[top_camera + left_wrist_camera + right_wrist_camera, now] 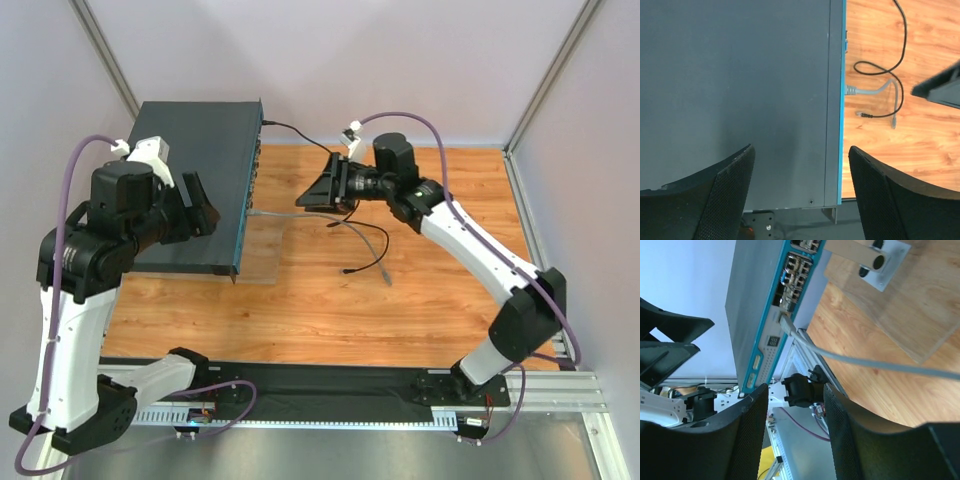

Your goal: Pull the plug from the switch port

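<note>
Above switch top face, left tool

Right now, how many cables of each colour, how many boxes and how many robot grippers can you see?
grey cable: 1
black cable: 1
switch: 1
grippers: 2, the left gripper and the right gripper
Total: 5

From above, the left arm hides the lower left of the switch. The plug is too small to see well.
</note>
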Robot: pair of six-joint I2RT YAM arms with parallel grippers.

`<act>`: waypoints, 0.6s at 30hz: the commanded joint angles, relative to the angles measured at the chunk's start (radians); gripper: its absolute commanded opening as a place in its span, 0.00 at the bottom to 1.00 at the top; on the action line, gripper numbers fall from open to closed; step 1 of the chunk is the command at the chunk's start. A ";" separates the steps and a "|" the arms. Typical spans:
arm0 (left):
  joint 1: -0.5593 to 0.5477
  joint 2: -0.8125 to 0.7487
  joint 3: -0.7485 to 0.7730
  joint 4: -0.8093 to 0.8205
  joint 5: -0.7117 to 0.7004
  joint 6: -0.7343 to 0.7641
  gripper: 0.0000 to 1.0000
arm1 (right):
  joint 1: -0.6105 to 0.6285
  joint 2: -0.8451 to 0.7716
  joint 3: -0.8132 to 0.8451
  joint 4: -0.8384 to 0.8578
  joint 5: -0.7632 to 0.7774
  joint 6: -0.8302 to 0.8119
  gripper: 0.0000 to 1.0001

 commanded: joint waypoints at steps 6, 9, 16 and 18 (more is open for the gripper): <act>0.005 -0.023 -0.013 -0.030 0.027 0.034 0.81 | 0.087 0.152 0.134 0.200 -0.098 0.160 0.52; 0.005 -0.018 -0.003 -0.018 0.043 0.029 0.81 | 0.117 0.152 0.134 0.203 -0.076 0.159 0.57; 0.005 -0.060 -0.038 -0.027 0.006 0.023 0.77 | 0.196 0.057 0.038 0.245 0.104 0.173 0.64; 0.005 -0.089 -0.045 -0.047 -0.018 0.032 0.77 | 0.213 0.008 0.013 0.254 0.163 0.162 0.70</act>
